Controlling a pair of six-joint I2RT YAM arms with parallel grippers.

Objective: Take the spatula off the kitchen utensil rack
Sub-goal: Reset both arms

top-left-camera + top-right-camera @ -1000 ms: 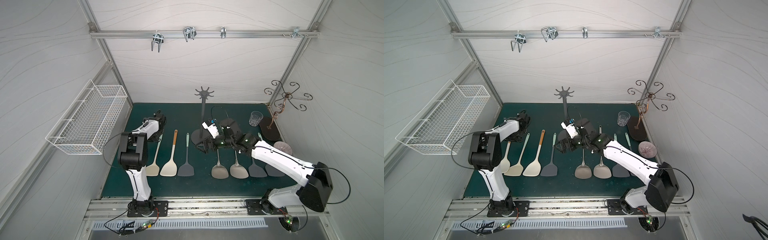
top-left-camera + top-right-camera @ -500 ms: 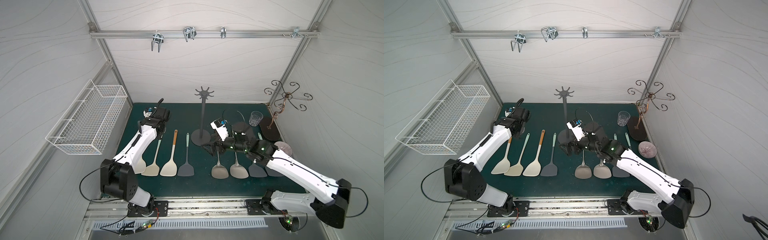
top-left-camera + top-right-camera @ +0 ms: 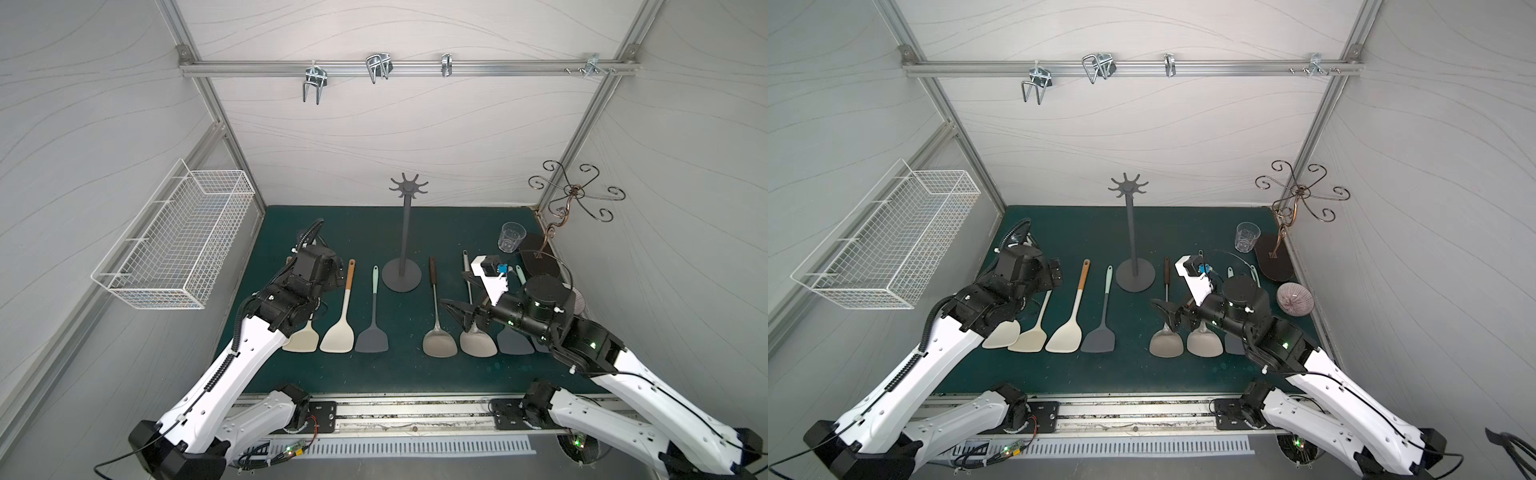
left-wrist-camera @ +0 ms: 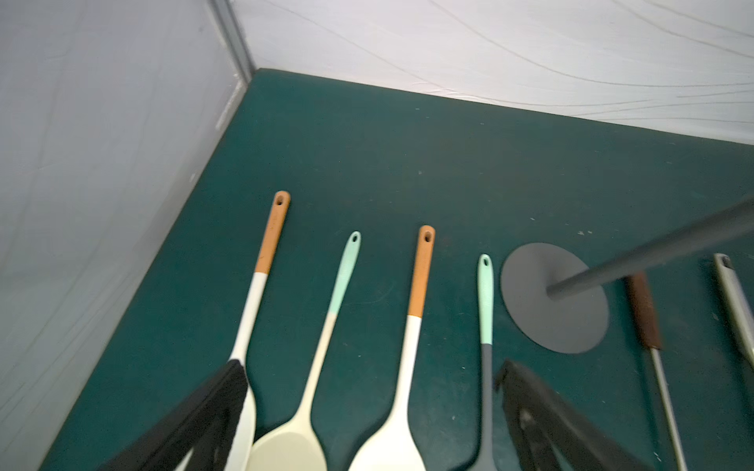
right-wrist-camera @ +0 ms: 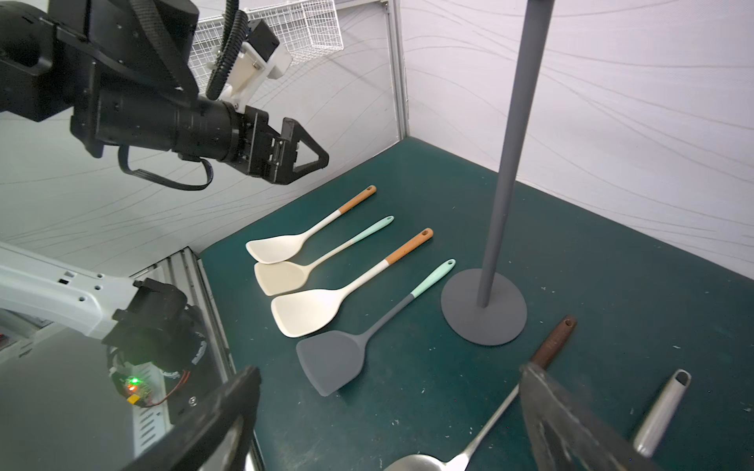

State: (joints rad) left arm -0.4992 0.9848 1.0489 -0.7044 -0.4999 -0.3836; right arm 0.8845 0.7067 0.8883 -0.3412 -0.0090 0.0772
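Observation:
The kitchen utensil rack point(image 3: 406, 232) point(image 3: 1132, 232) stands at mid-mat, dark grey, and the hooks of its crown are bare. Its base point(image 4: 530, 310) and pole point(image 5: 506, 163) show in both wrist views. Several spatulas lie flat on the green mat in a row: cream ones point(image 3: 1065, 336) and a grey one point(image 3: 372, 338) left of the rack, metal ones point(image 3: 439, 343) to its right. My left gripper point(image 3: 337, 279) point(image 4: 371, 375) hangs open above the left spatulas' handles, holding nothing. My right gripper point(image 3: 455, 316) point(image 5: 389, 371) is open and empty over the brown-handled metal spatula's shaft.
A white wire basket point(image 3: 178, 245) hangs on the left wall. A copper scrolled stand point(image 3: 575, 193), a clear glass point(image 3: 511, 237) and a purple bowl point(image 3: 1295, 298) sit at the back right. An overhead rail point(image 3: 407, 68) carries metal hooks.
My left gripper has risen off the left spatulas' handles and its jaws have spread wide. My right gripper has drawn back from the rack's base toward the front right.

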